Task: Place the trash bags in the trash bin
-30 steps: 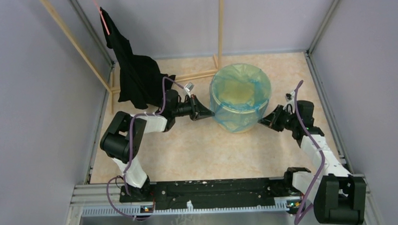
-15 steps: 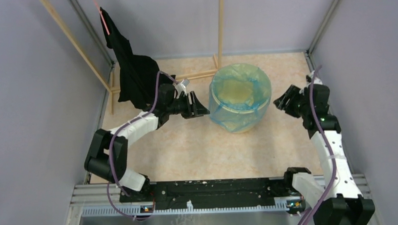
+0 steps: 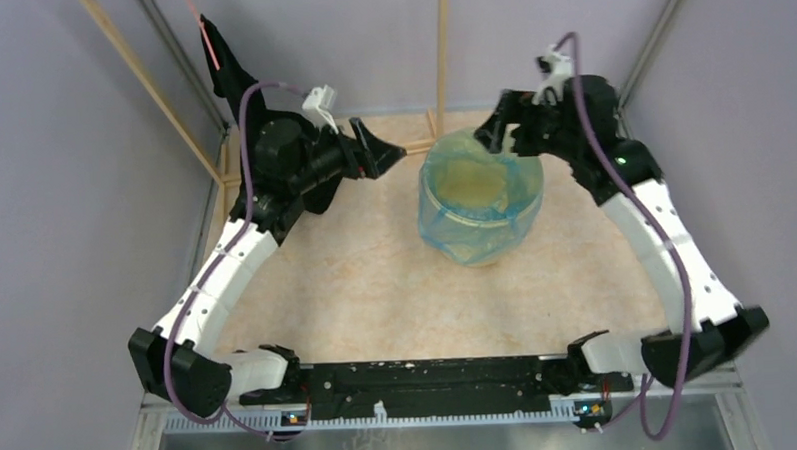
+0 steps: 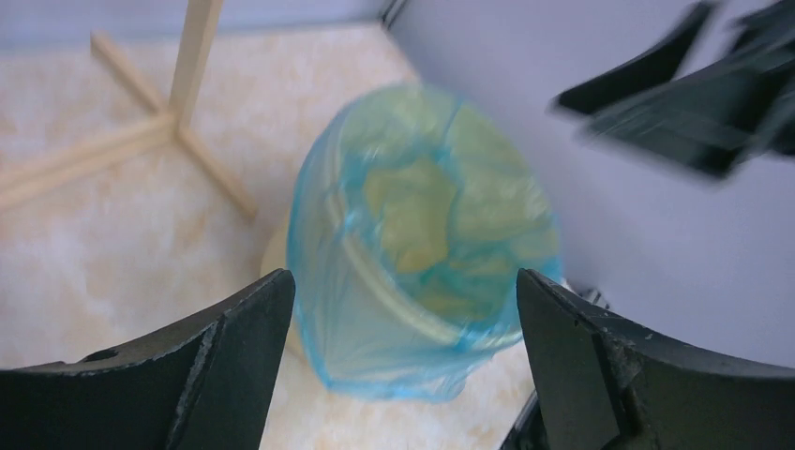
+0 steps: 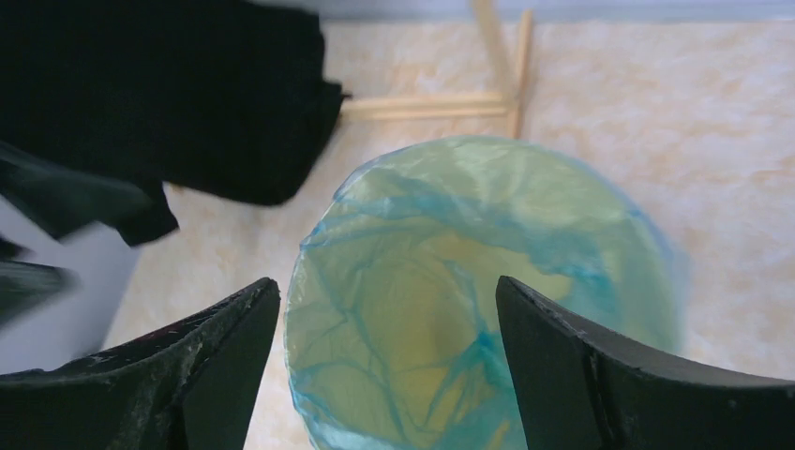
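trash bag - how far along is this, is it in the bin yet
Done: the trash bag lines the trash bin, its film folded over the rim and down the outside. In hand: nothing; the left gripper and right gripper hover open near it. Left: apparently little, perhaps only pulling the arms back.

The trash bin [image 4: 275, 258] stands upright on the table [image 3: 377, 286], a little off the table's middle toward 2 o'clock in the top view. It is a round yellow bucket with its mouth open upward. The trash bag [image 3: 472, 234], a thin light-blue film, wrinkly and glossy, lines it: the film dips inside, folds over the whole rim and hangs as a loose skirt down the outer wall. Yellow shows through it. Darker blue creases run along the rim from 1 to 5 o'clock.
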